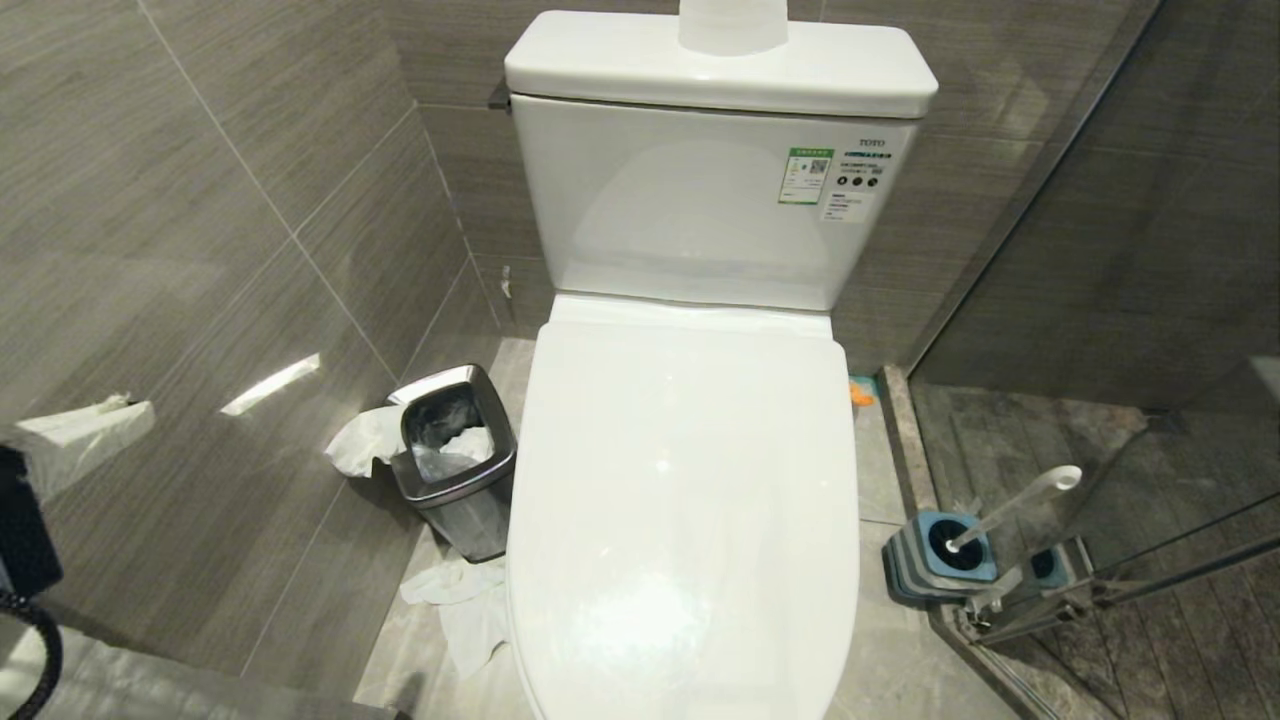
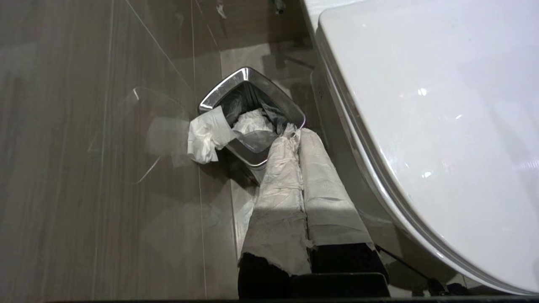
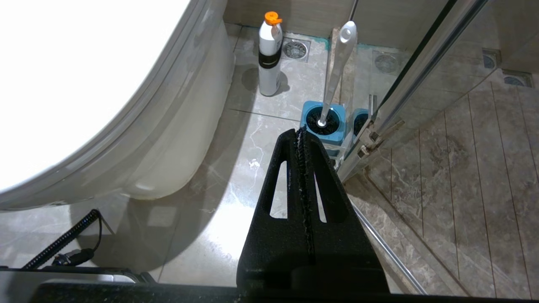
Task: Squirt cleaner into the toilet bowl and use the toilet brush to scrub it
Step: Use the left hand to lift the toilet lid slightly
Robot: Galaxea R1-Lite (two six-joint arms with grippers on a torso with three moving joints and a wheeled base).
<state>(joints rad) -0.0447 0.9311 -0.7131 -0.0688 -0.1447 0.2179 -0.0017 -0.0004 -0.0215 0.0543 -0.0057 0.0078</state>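
A: Nothing of the job looks done yet. The toilet lid (image 1: 685, 500) lies flat over the toilet bowl, so the bowl itself is hidden, and no blue cleaner shows anywhere on the porcelain.

B: And the toilet brush (image 1: 1010, 515)?

A: Standing in its grey holder with the blue top (image 1: 950, 555) on the floor, to the right of the toilet, hard against the glass shower door (image 1: 1150, 560). Untouched, I'd judge. A white bottle with an orange cap (image 3: 269, 52) stands on the floor further back beside the toilet base; whether that is the cleaner I cannot tell.

B: Where are the pincers?

A: The right pincer (image 3: 301, 136) has its black fingers pressed together, holding nothing, and points at the brush holder, which sits just beyond its tips, apart from them. The left pincer (image 2: 294, 134), fingers wrapped in pale padding, is also closed and empty. It hangs over the floor on the toilet's left side, its tips toward the steel waste bin (image 2: 252, 113) stuffed with tissue, the lid's edge just beside it.

B: So what's left?

A: Everything, by my reading: lift the lid, squirt, scrub.
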